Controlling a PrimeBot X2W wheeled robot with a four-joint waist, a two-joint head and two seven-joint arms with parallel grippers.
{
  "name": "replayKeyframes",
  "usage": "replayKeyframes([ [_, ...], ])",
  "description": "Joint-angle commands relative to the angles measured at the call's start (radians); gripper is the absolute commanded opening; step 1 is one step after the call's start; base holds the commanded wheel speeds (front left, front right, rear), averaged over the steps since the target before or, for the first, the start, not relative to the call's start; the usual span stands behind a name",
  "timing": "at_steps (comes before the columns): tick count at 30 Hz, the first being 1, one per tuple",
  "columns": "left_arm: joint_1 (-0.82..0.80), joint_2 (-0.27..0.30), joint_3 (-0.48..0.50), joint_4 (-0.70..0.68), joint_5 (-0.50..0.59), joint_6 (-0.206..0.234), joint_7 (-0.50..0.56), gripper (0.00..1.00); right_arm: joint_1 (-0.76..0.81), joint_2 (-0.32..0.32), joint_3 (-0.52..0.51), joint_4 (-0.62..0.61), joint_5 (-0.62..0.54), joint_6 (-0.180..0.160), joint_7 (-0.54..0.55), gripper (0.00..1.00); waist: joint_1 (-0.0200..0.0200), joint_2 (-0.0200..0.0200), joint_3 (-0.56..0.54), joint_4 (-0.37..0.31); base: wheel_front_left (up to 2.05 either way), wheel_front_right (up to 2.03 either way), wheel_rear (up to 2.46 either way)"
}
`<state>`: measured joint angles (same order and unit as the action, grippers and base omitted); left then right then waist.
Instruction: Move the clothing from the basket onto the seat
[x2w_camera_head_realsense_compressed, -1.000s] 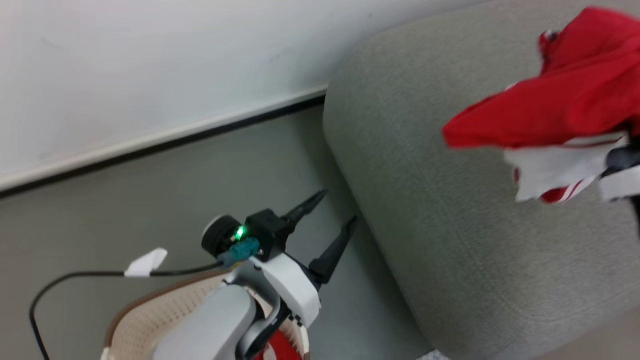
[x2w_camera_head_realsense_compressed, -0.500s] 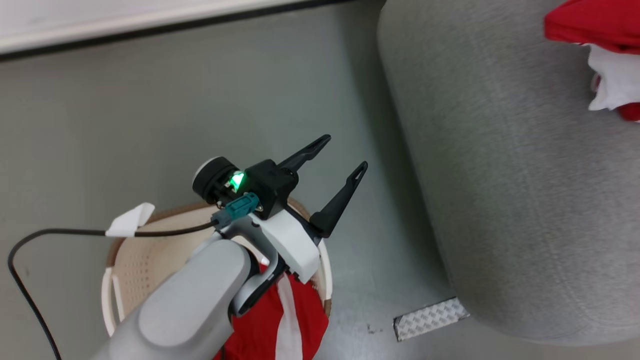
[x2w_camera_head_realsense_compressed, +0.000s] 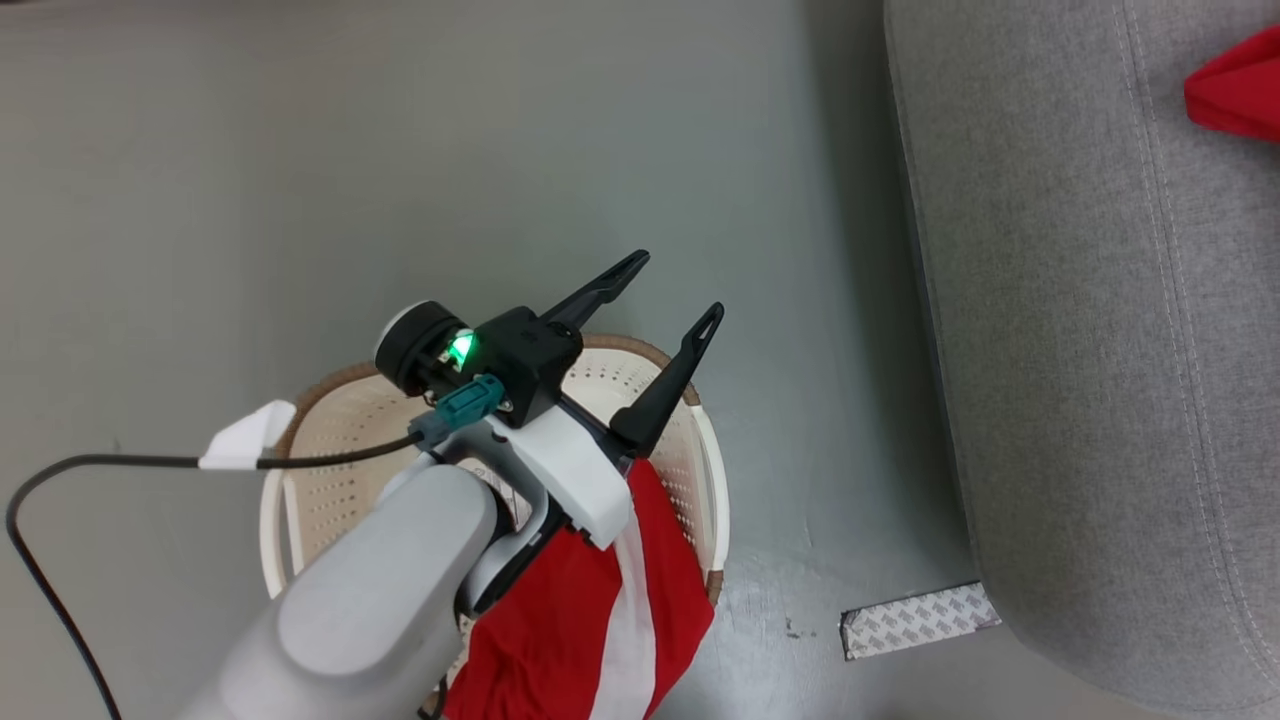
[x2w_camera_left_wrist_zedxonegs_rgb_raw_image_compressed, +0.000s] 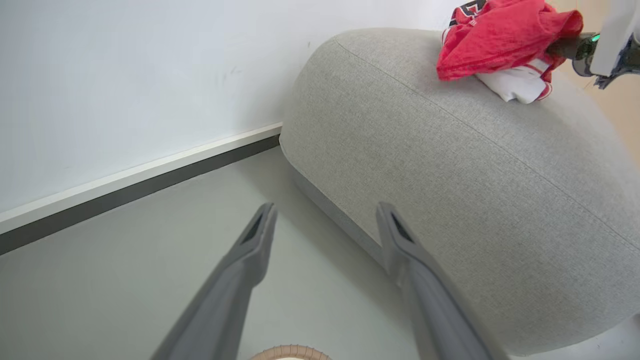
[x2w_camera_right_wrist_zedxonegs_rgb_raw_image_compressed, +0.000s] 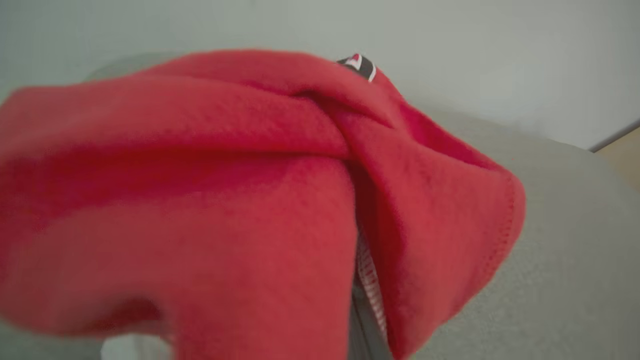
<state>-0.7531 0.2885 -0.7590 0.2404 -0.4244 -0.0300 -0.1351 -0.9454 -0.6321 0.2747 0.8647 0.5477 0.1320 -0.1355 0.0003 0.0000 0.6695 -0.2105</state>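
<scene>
My left gripper (x2w_camera_head_realsense_compressed: 676, 290) hangs open and empty over the far rim of the cream basket (x2w_camera_head_realsense_compressed: 330, 480). A red piece of clothing (x2w_camera_head_realsense_compressed: 570, 620) with a white stripe lies in the basket, partly under my forearm. The grey seat (x2w_camera_head_realsense_compressed: 1100, 350) stands to the right, with a red corner of clothing (x2w_camera_head_realsense_compressed: 1240, 95) on it. In the left wrist view my open left gripper (x2w_camera_left_wrist_zedxonegs_rgb_raw_image_compressed: 326, 215) points at the floor beside the seat (x2w_camera_left_wrist_zedxonegs_rgb_raw_image_compressed: 450, 165). There a red and white garment (x2w_camera_left_wrist_zedxonegs_rgb_raw_image_compressed: 500, 35) rests on top, with my right gripper (x2w_camera_left_wrist_zedxonegs_rgb_raw_image_compressed: 556, 47) shut in its folds. Red cloth (x2w_camera_right_wrist_zedxonegs_rgb_raw_image_compressed: 225, 200) covers my right fingers.
A white wall with a dark baseboard (x2w_camera_left_wrist_zedxonegs_rgb_raw_image_compressed: 125, 185) runs behind the seat. Bare grey floor (x2w_camera_head_realsense_compressed: 500, 150) lies between basket and seat. A textured tape patch (x2w_camera_head_realsense_compressed: 920, 620) is stuck to the floor at the seat's corner. A black cable with a white tag (x2w_camera_head_realsense_compressed: 240, 440) trails from my left wrist.
The head camera has swung down, so the basket and its red garment show more fully and the wall has left the picture. My left gripper stays open over the basket.
</scene>
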Motion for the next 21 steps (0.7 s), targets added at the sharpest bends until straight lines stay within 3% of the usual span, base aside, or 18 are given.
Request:
replayKeyframes([
  [1,-0.005,-0.006,0.001,0.004,-0.005,0.001,-0.009,1.0,-0.012,-0.011,0.017,0.011,0.019,-0.003,0.026,0.0,-0.0003,0.0,-0.012,0.008,0.0,0.0,0.0],
  [3,-0.002,-0.008,0.0,0.014,-0.007,0.004,-0.02,1.0,-0.007,-0.022,0.054,0.02,0.055,-0.003,0.082,0.04,-0.0003,0.0,-0.025,0.012,0.0,0.0,0.0],
  [5,0.003,-0.014,-0.001,0.025,-0.011,0.004,-0.029,1.0,0.001,-0.038,0.091,0.021,0.094,-0.003,0.135,0.4,-0.0003,0.0,-0.039,0.015,0.0,0.0,0.0],
  [6,0.006,-0.017,-0.002,0.029,-0.013,0.004,-0.031,1.0,0.004,-0.046,0.107,0.018,0.114,-0.003,0.156,0.78,-0.0003,0.0,-0.045,0.016,0.0,0.0,0.0],
  [7,0.008,-0.018,-0.003,0.033,-0.015,0.004,-0.035,1.0,0.007,-0.053,0.121,0.014,0.132,-0.003,0.172,1.0,-0.0003,0.0,-0.051,0.017,0.0,0.0,0.0],
  [13,0.03,-0.02,-0.002,0.062,-0.031,0.007,-0.054,1.0,0.023,-0.088,0.203,-0.004,0.197,-0.003,0.207,1.0,-0.0003,0.0,-0.105,0.012,0.0,0.0,0.0],
  [21,0.1,-0.029,0.01,0.11,-0.07,0.02,-0.086,1.0,0.069,-0.139,0.354,-0.075,0.269,-0.003,0.293,1.0,-0.0003,0.0,-0.256,-0.018,0.0,0.0,0.0],
])
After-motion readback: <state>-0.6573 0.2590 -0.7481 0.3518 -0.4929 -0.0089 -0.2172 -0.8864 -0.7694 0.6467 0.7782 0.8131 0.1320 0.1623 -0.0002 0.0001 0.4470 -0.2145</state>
